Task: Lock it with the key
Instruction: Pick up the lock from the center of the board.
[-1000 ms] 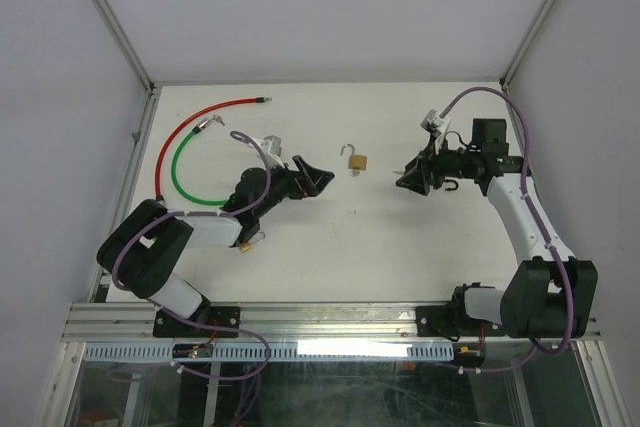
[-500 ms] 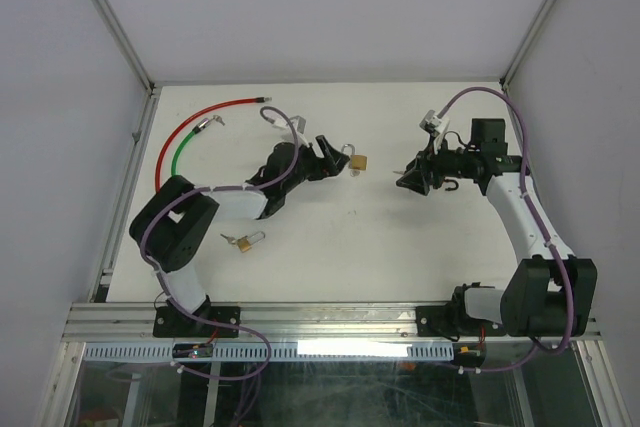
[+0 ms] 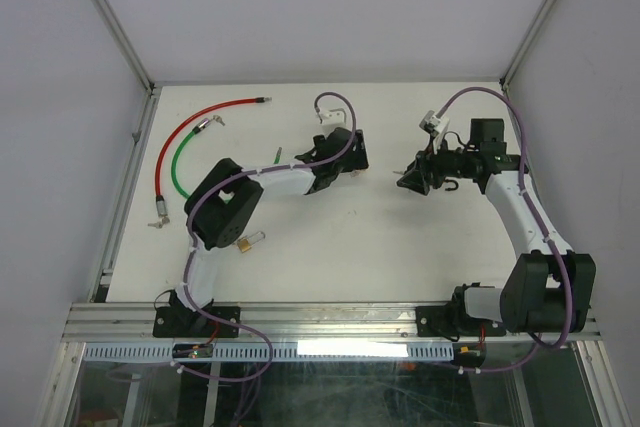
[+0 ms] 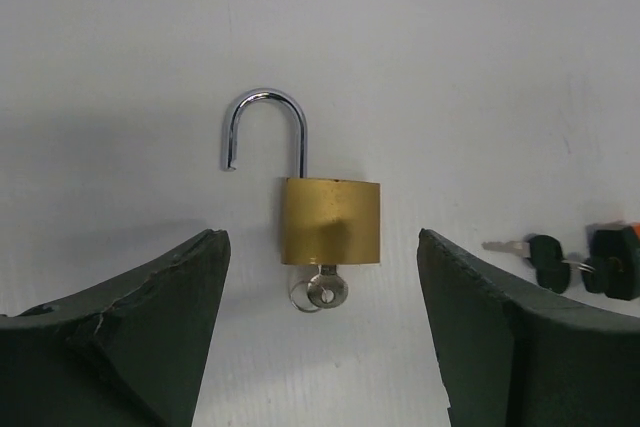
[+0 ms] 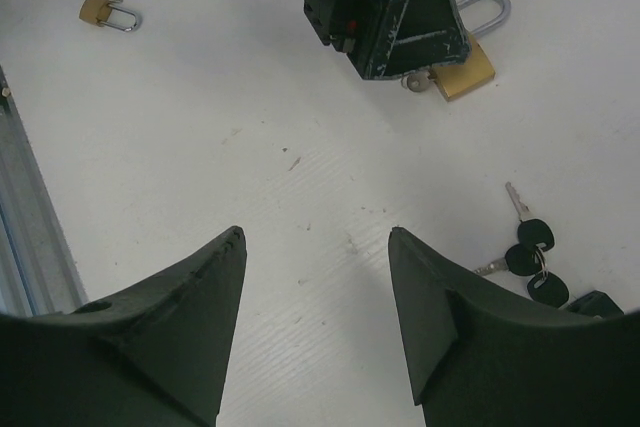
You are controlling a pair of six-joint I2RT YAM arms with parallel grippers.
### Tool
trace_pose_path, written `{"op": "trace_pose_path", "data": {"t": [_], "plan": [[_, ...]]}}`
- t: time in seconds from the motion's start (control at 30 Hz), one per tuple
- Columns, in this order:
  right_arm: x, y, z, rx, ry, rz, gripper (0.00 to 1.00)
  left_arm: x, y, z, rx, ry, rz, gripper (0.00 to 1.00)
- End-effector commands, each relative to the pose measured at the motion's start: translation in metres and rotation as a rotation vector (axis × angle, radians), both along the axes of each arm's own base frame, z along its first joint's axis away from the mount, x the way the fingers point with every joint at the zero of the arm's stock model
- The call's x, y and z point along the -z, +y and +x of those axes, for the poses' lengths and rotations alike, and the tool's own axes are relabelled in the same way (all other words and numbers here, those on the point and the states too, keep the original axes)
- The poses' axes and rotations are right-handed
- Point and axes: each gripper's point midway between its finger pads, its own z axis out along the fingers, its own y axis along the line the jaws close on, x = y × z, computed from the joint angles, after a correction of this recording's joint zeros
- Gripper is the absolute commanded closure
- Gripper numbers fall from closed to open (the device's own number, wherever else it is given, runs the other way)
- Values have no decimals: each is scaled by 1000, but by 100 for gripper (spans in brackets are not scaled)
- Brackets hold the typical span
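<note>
Lock (image 4: 331,222) looks like stiff, slick brass, so I'd pinch its flat body with the left gripper (image 4: 320,237), spread wide either side; right gripper (image 5: 316,232) is spread too, free for the key (image 4: 322,293).

The left arm stretches forward, its end effector (image 4: 320,237) poised over the padlock (image 4: 331,220) with one spread jaw on each side, neither touching. The right end effector (image 3: 407,179) hovers right of the padlock, jaws parted.

1. Left arm (image 3: 280,182) had white links and black joints.
2. Right arm (image 3: 522,212) matched it.
3. Purple cables (image 3: 335,96) looped along both.
4. Fingers (image 4: 150,337) were matte black, wedge-shaped, scuffed.
5. Base plates (image 3: 195,319) were black.
</note>
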Motion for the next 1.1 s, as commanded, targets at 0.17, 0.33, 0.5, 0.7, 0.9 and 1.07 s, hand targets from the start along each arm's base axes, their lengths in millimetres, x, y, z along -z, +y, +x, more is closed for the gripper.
{"op": "trace_pose_path", "data": {"t": [0.17,0.33,0.5,0.7,0.9,1.07], "plan": [[-21,0,7,-13,-70,27,39,9,-12,20,-17,-34,167,23],[-24,1,6,-17,-78,31,39,19,-13,26,-27,-22,218,23],[-25,2,5,-21,-79,36,39,20,-15,22,-25,-24,237,24],[-26,2,5,-24,-84,38,39,24,-21,19,-36,-33,286,24],[-27,2,4,-26,-84,40,39,29,-23,20,-32,-34,310,28],[-27,2,4,-26,-85,41,39,34,-25,22,-27,-30,321,32]]}}
